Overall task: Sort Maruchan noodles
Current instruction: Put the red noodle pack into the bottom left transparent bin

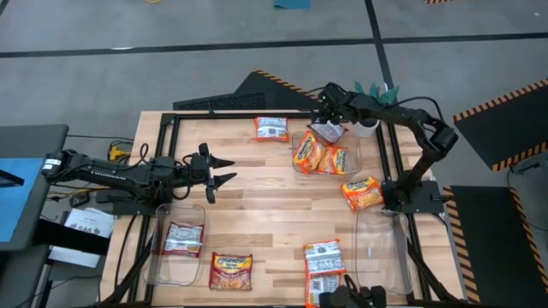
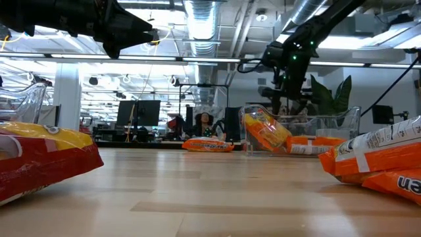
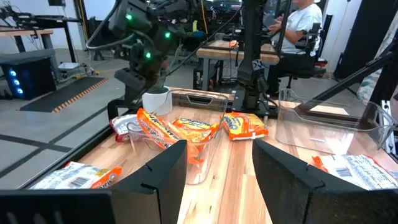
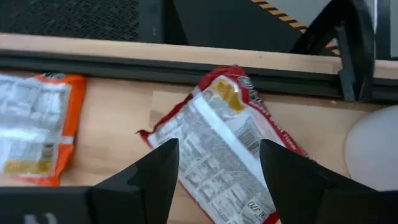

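Table [image 1: 274, 205]: pale wood planks, smooth, framed by black metal rails. The noodle packets were flat, crinkled plastic rectangles.

Right gripper [image 1: 330, 120] hovered at the far edge of the table, fingers apart, directly over a red-edged packet [image 4: 217, 155] lying white back up with fine print showing. In the right wrist view the packet lay on the wood between and just beyond the two dark fingers, not touched by either. An orange-edged packet [image 4: 34, 127] lay beside it, apart, also back up.

Next to that gripper stood a clear plastic bin [image 1: 355, 158] holding two orange-yellow packets [image 1: 321, 156], tilted against each other. Another orange packet [image 1: 362, 192] lay on the bare wood just beside the bin.

Left gripper [image 1: 224, 169] hung above the left middle of the table, fingers spread, nothing between them.

Near edge: a second clear bin [image 1: 158, 257] held one silver-and-red packet [image 1: 182, 239]; a dark red packet with yellow [image 1: 231, 270] lay just beside it. Two white-and-orange packets [image 1: 323, 267] lay overlapped next to a third clear bin [image 1: 385, 252].

Room: grey floor, hazard-striped mats, desks with monitors, a seated person [image 3: 298, 31] beyond the table.
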